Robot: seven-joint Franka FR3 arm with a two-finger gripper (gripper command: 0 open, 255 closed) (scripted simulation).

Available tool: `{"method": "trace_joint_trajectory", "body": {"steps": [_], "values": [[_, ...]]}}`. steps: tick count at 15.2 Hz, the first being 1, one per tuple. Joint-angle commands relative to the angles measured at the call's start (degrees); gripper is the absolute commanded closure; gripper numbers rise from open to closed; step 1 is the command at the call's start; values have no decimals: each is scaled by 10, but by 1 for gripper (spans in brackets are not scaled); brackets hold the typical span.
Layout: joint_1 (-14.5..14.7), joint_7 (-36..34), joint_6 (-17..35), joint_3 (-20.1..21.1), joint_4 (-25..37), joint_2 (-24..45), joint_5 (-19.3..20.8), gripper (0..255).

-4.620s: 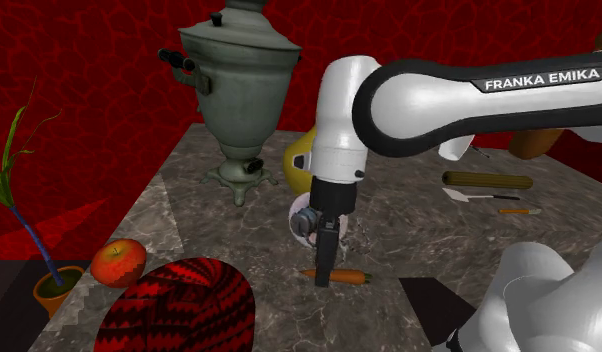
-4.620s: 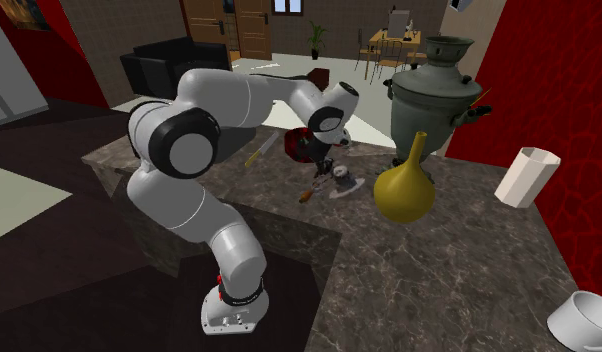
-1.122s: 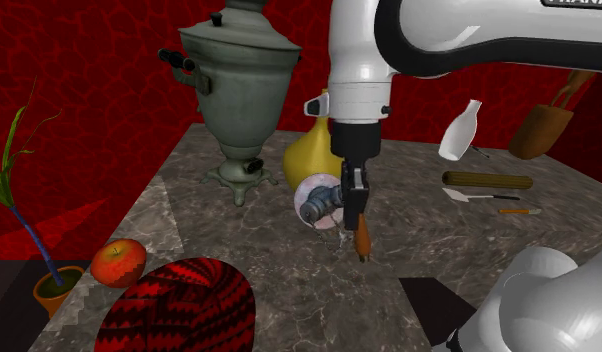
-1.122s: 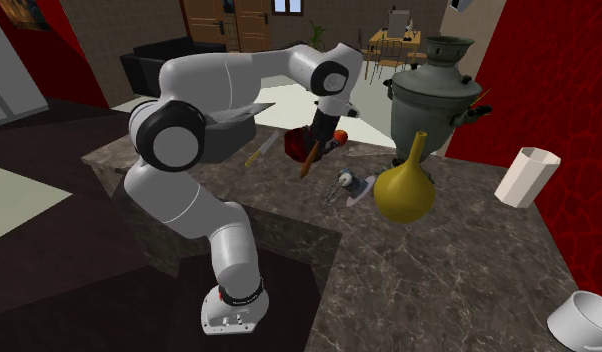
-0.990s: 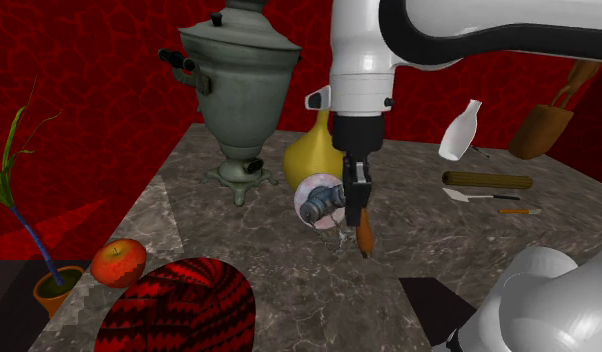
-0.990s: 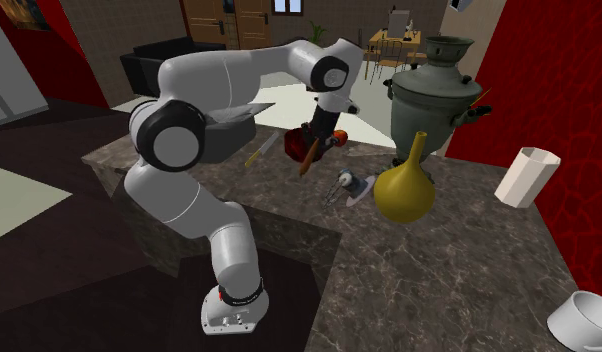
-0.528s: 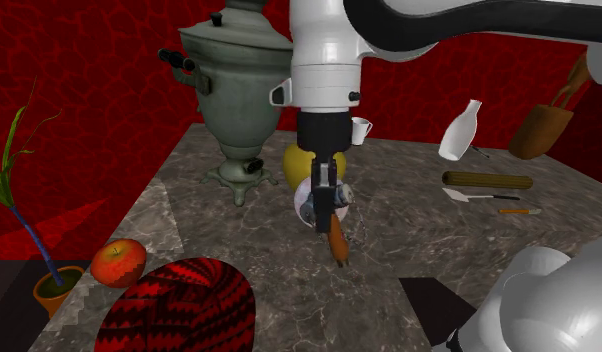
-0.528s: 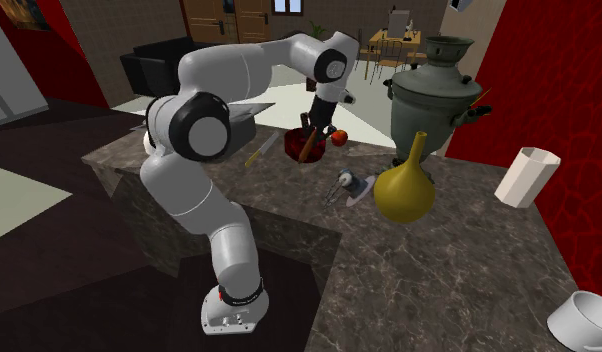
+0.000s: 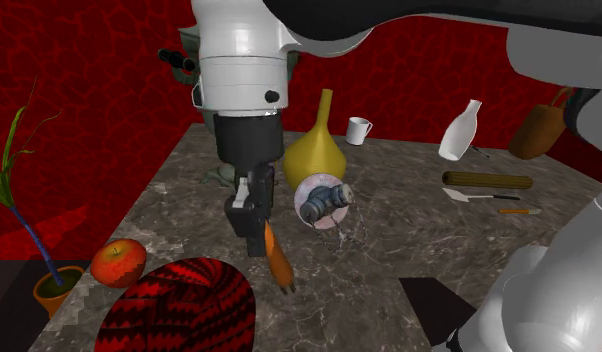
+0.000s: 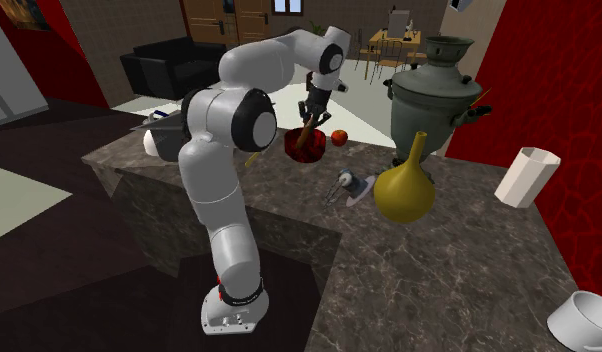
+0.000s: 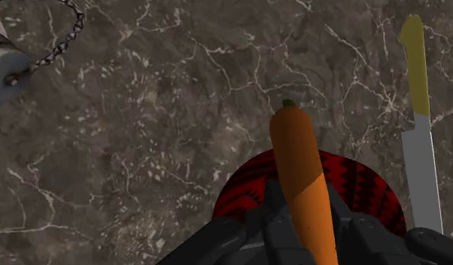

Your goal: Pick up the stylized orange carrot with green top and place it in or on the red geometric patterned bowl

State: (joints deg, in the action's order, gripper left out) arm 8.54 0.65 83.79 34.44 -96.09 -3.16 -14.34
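Over tabletop (image 9: 419, 250) corner w/ bowl (image 9: 179, 305): end effector (image 9: 257, 228) clamped on carrot (image 9: 279, 263), one black finger (image 11: 274, 218) each side of orange body. Carrot off the tabletop, hanging tilted below fingers, green top at far low end (just a small dark stub in wrist view). In shoulder view, low end just beside bowl's rim, toward that view's right; in wrist view, red-and-black patterned bowl directly behind carrot & fingers; in second exterior view, carrot hanging down over bowl. Touching bowl or not: cannot tell.

Apple (image 9: 118, 262) on tabletop just beside bowl, toward shoulder view's left. Potted plant (image 9: 51, 285) beyond tabletop edge, further left. Behind end effector: grey samovar (image 10: 434, 95), mostly hidden by arm (image 9: 239, 60) in shoulder view, & yellow long-necked vase (image 9: 314, 152). Pale disc (image 9: 324, 200) w/ grey object on it, btwn vase & carrot. Knife (image 11: 421, 143) flat on tabletop near bowl, yellowish handle, pale blade.

Toward shoulder view's right, well apart from bowl: white mug (image 9: 360, 130), white bottle (image 9: 459, 132), brown rod (image 9: 487, 181), brown basket (image 9: 542, 130). White faceted cup (image 10: 526, 176) & white dish (image 10: 584, 320) toward second exterior view's right.
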Motion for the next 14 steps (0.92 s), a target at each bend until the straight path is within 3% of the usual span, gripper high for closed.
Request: {"method": "trace_joint_trajectory", "body": {"steps": [1, 7, 14], "values": [[16, -41, 0, 21, 53, 52, 23, 255], [102, -147, -27, 51, 232, 216, 113, 255], [89, -130, 33, 47, 155, 198, 103, 255]]}}
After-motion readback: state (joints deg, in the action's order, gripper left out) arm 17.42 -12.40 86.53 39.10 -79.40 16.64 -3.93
